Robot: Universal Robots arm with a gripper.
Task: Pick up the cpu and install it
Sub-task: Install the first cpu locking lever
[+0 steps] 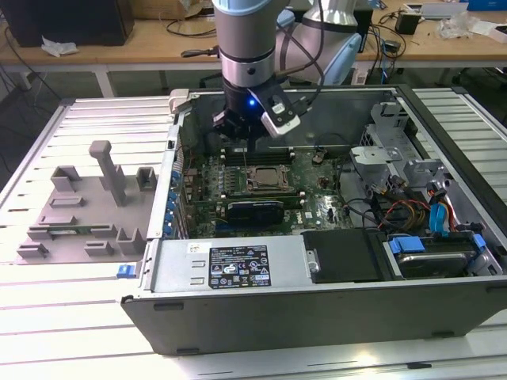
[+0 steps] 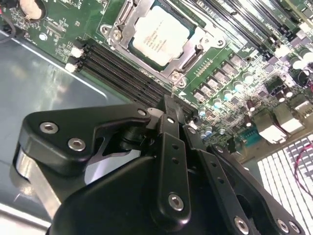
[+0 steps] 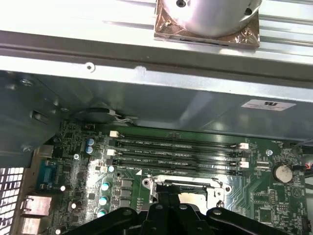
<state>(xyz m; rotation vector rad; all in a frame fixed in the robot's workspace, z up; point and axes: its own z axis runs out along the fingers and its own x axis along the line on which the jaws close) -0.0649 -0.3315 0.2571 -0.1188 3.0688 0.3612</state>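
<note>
The cpu point(image 1: 265, 179) lies flat inside the metal-framed socket of the green motherboard point(image 1: 317, 210), within the open computer case point(image 1: 317, 317). In the second wrist view its silvery top point(image 2: 159, 36) sits square in the socket frame, apart from my fingers. My gripper point(image 1: 238, 136) hangs above the board just behind the socket, toward the case's back wall. Its black fingers point(image 2: 170, 122) are pressed together with nothing between them. In the first wrist view the gripper point(image 3: 168, 208) covers part of the socket point(image 3: 215, 188).
Memory slots point(image 3: 176, 152) run beside the socket, next to the case's back wall point(image 3: 146, 98). A grey fixture with upright blocks point(image 1: 87, 206) lies at the exterior view's left. The power supply point(image 1: 238, 265) and a drive bay with blue and orange cables point(image 1: 432, 229) fill the case's near side.
</note>
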